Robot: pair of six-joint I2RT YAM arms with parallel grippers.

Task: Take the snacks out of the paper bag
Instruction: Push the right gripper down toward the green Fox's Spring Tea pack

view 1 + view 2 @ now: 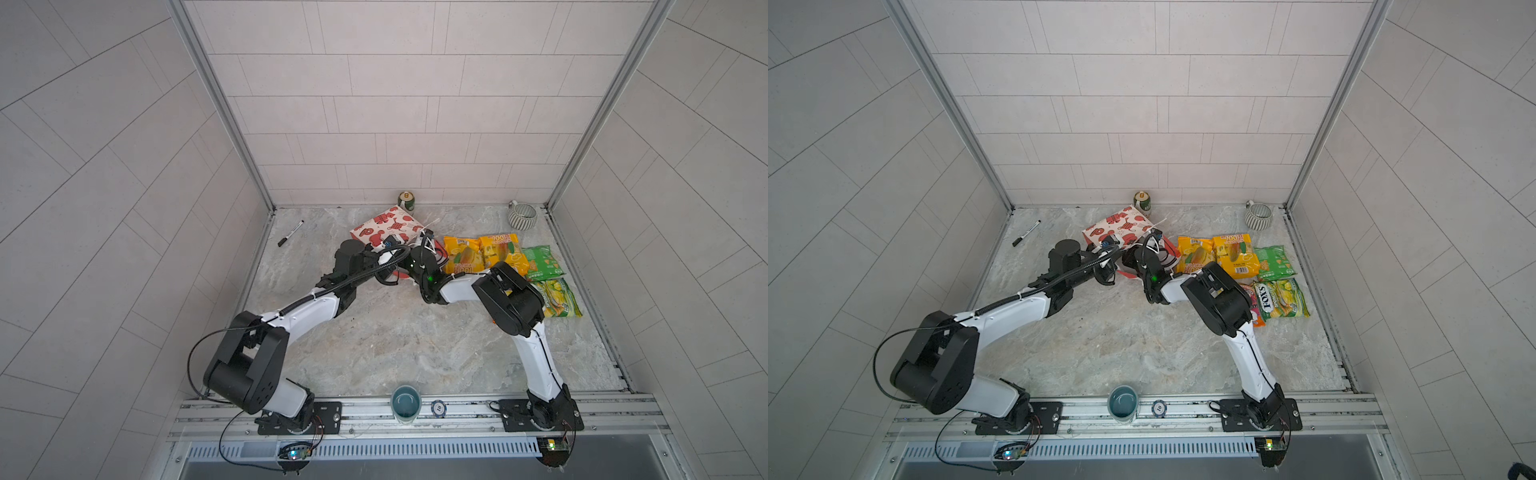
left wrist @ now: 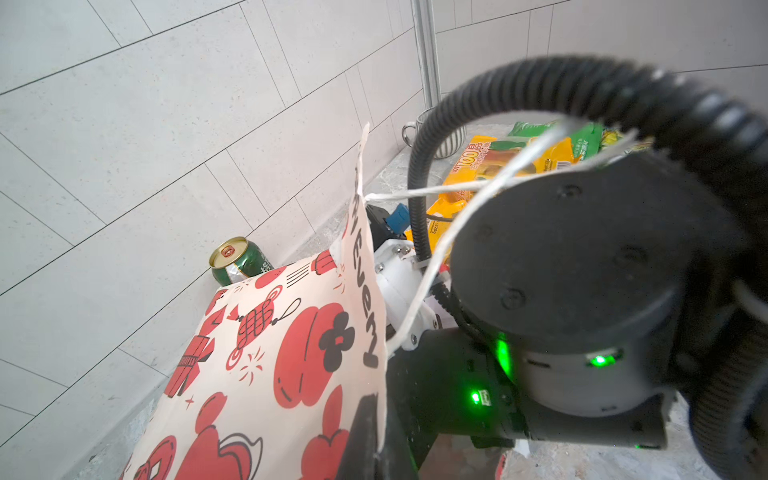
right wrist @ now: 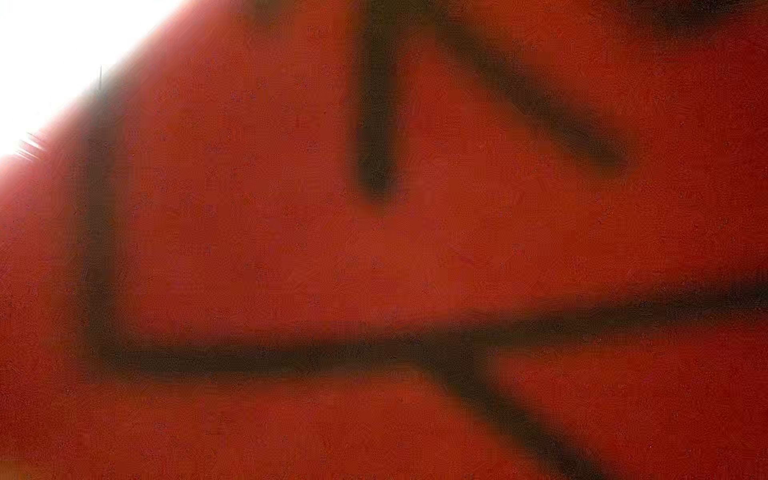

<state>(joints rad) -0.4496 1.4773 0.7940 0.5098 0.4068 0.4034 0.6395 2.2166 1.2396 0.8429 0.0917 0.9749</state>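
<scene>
The right gripper (image 2: pixel 395 269) is mostly out of sight. Only its white body shows in the left wrist view, tucked behind the printed wall of the paper bag (image 2: pixel 266 365), so I cannot tell whether its jaws stand apart or together. In both top views the right arm's wrist (image 1: pixel 419 266) covers it. The right wrist view gives nothing clear — a blurred red surface with dark strokes fills the frame, with white glare in the upper left corner. Whatever lies inside the bag is hidden.

The left gripper (image 2: pixel 374 432), cut off at the bottom edge of the left wrist view, is clamped together on the bag's open rim. A white cord handle (image 2: pixel 498 183) lies across the right arm's wrist.

In both top views the bag lies on its side in the upper centre, at the back of the table (image 1: pixel 395 340), just beside the can (image 1: pixel 406 201). To its right, close together, lie a yellow-orange packet (image 1: pixel 460 259), a second yellow-orange packet (image 1: pixel 500 248), a green packet (image 1: pixel 540 262) and a yellow-green packet (image 1: pixel 559 301). A red-orange packet (image 1: pixel 1249 293) shows only in part — the right arm's elbow (image 1: pixel 1219 301) covers most of it.

A marker (image 1: pixel 291 233) lies at the table's upper left and a striped mug (image 1: pixel 522 216) stands in its upper right corner. A teal cup (image 1: pixel 406 401) and a chip (image 1: pixel 437 408) sit at the bottom centre.
</scene>
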